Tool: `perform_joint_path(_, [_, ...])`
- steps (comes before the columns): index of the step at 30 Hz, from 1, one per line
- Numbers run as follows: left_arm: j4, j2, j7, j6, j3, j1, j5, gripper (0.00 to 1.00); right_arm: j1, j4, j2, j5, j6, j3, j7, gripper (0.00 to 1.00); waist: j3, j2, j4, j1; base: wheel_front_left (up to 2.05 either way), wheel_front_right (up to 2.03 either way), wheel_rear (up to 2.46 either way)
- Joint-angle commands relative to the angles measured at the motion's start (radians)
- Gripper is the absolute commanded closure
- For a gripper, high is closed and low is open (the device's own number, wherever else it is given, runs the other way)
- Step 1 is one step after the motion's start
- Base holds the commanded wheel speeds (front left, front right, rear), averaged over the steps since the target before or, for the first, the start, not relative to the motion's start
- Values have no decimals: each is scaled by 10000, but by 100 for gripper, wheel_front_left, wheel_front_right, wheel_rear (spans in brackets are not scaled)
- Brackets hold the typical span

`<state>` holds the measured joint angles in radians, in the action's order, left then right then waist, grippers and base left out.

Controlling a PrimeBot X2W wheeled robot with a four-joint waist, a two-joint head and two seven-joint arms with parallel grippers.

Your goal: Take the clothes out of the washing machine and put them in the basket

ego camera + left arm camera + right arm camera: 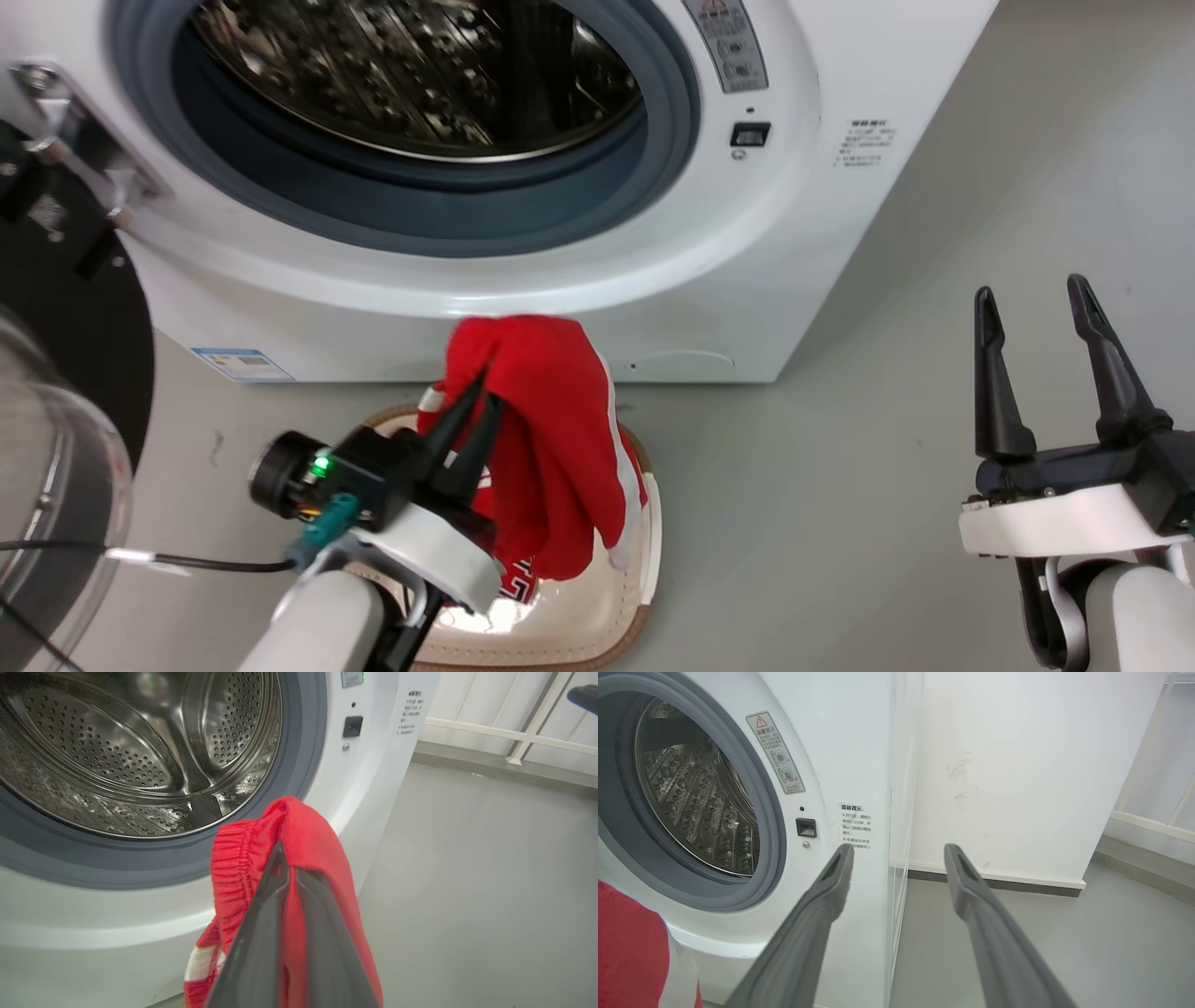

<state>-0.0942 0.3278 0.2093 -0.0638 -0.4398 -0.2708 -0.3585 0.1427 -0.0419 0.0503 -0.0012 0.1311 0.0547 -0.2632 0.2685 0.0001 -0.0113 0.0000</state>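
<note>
Setting: grey floor [840, 523], white wall [1017, 765], pale railing [514, 732] beyond.

Washing machine [747, 280]: white front-loader, grey door ring [420, 215]; glass door [56, 485] swung open at the left; steel drum [117, 756] shows bare perforated metal, no cloth in the part visible.

Basket [597, 625]: cream with brown rim, on the floor just before the machine's front; a red jersey [518, 583] with lettering lies inside, partly covered.

Red garment [551, 439]: ribbed edge, white side stripe; hanging over the basket, its lower folds reaching down into it.

Left gripper [487, 392]: fingers pressed together, pinching the red garment near its top, above the basket.

Right gripper [1032, 289]: fingers spread, holding nothing, well to the right above the floor.

Progress, as judged: unloading appears complete; one piece is in the basket, the second is over it; remaining work is to lower and release it.
</note>
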Motion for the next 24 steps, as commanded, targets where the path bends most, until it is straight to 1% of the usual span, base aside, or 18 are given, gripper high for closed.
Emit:
perform_joint_path(1, [-272, -53, 3, -107, -201, -152, 157, 100, 190, -79, -2, -25, -7, -47, -24, 0, 369, -1, -222, 0, 0, 0, 0])
perform_joint_path(5, [-1069, -70, 48, -259, -562, -561, 375, 100, 417, -190, -2, 0, -7, -47, -24, 0, 1012, -1, -546, 0, 0, 0, 0])
perform_joint_path(11, [-2398, -17, 211, -396, -665, -1299, 446, 100, 800, -371, -2, 291, -7, -55, -24, 0, 2186, -1, -1174, 0, 0, 0, 0])
perform_joint_path(16, [-3530, 177, 368, -536, -943, -1990, 618, 100, 1095, -453, -6, 567, -9, -121, -24, 0, 3202, -1, -1638, 0, 0, 0, 0])
perform_joint_path(22, [-4969, 329, 463, -637, -1597, -2984, 973, 100, 1455, -604, -6, 834, -7, -236, -24, 0, 4235, -1, -1973, 0, 0, 0, 0])
perform_joint_path(24, [-5469, 337, 492, -644, -1717, -3270, 934, 100, 1579, -647, -6, 936, -7, -290, -24, 0, 4538, -1, -2117, 0, 0, 0, 0])
